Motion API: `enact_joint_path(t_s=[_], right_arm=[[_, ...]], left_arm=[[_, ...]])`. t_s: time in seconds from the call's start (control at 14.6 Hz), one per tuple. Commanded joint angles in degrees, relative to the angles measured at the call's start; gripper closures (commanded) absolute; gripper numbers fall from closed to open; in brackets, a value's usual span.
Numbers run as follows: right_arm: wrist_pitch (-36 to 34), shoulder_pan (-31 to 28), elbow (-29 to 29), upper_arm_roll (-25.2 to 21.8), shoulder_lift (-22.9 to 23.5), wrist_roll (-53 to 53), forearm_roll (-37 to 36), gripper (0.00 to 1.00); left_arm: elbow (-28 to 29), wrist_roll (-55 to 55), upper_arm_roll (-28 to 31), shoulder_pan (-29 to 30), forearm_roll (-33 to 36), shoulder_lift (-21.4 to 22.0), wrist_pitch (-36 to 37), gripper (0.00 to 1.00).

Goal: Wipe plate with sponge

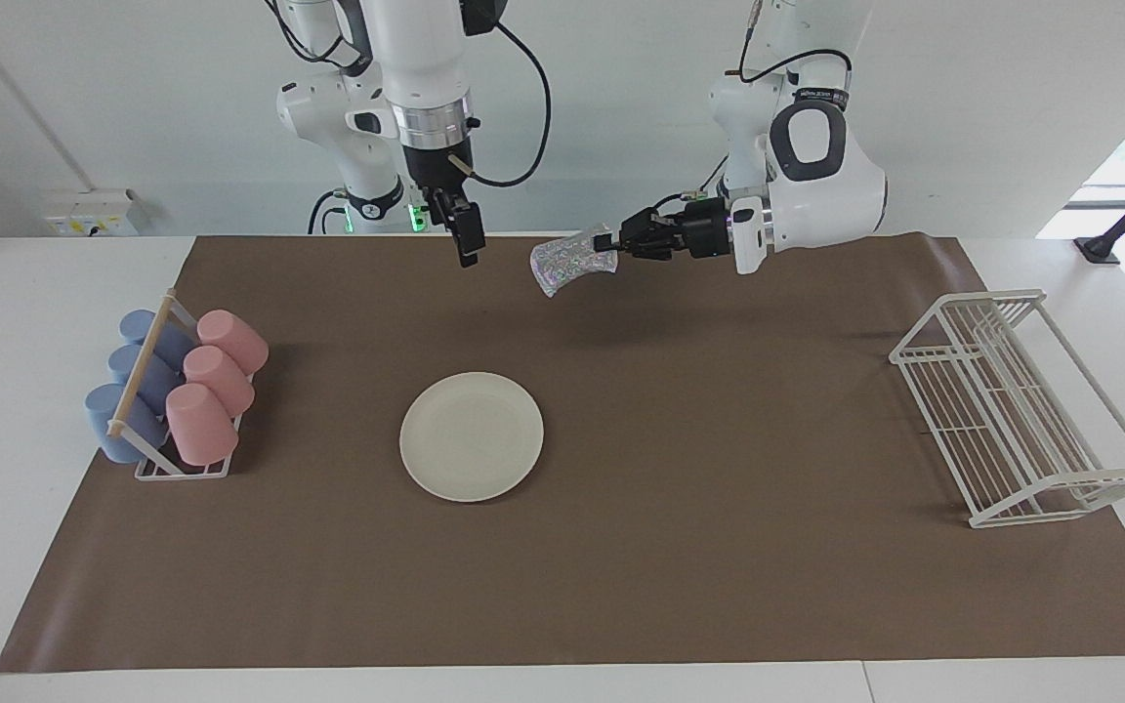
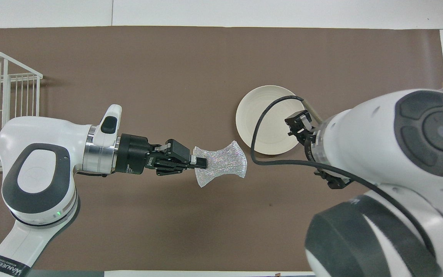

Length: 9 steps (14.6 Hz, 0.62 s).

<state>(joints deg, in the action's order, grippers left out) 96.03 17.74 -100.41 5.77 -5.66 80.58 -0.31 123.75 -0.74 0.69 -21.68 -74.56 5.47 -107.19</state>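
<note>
White arms [image 1: 821,186], black jaws, black cables [image 2: 267,161]

White wire rack [image 1: 1021,405] and cup holder [image 1: 177,391] (pink and blue cups) at the mat's [image 1: 670,586] ends.

Round, flat, cream-white plate [image 1: 472,436] with a low rim, lying face up on the brown mat [image 1: 621,586]. Small shiny, see-through sponge [image 1: 570,261], thin in the middle like a bow-tie, up in the air, pinched at one end. Over the mat, nearer to the robots than the plate and not touching it.
</note>
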Motion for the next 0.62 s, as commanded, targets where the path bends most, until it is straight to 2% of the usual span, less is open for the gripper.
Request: enact_joint_path(t_s=[0.0, 0.21, 0.55], right_arm=[[-2.4, -6.6, -0.4, 0.4, -1.3, -15.4, -0.2, 0.0], [-3.3, -11.2, -0.2, 0.4, -1.3, -27.8, -0.1, 0.0], [-2.5, -14.8, -0.7, 0.3, -1.3, -43.1, -0.2, 0.0]], left_arm=[[-0.9, 4.1, 0.3, 1.0, 6.7, 0.9, -2.2, 1.0], [-2.5, 6.3, 0.4, 1.7, 13.9, 0.1, -2.4, 1.0], [-7.8, 11.7, 0.3, 5.9, 28.9, -2.1, -1.1, 1.0]])
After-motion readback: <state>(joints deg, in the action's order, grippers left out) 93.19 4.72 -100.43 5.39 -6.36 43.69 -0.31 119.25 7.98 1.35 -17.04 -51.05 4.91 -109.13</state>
